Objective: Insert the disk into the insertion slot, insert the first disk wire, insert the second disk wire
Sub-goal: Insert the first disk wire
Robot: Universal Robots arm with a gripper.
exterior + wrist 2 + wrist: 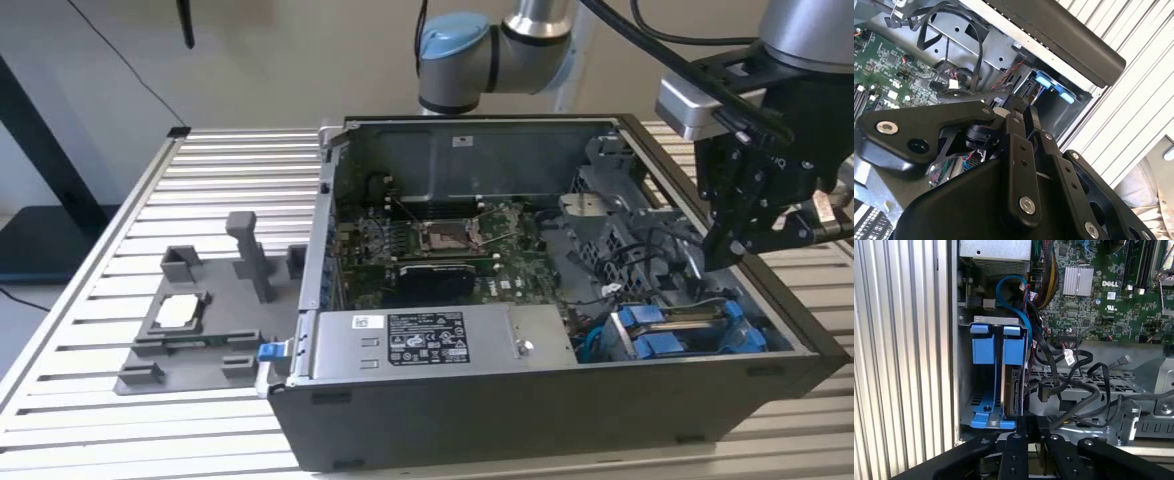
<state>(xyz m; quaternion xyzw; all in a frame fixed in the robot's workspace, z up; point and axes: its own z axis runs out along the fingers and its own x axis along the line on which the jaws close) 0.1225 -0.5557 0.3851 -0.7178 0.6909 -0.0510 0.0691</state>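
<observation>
Your gripper [1030, 422], fingers nearly closed, hovers just beside the slot [995, 320]. The disk [1012, 390] stands upright inside it, black cables [1074, 385] loose alongside.

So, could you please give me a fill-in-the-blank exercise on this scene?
The silver-grey hard drive stands in the grey metal drive bay, clipped in a ____ plastic carrier.
The circuit board inside the dark computer case is ____.
The small square silver chip rests at the exterior view's ____.
Missing: blue, green, left.
</observation>
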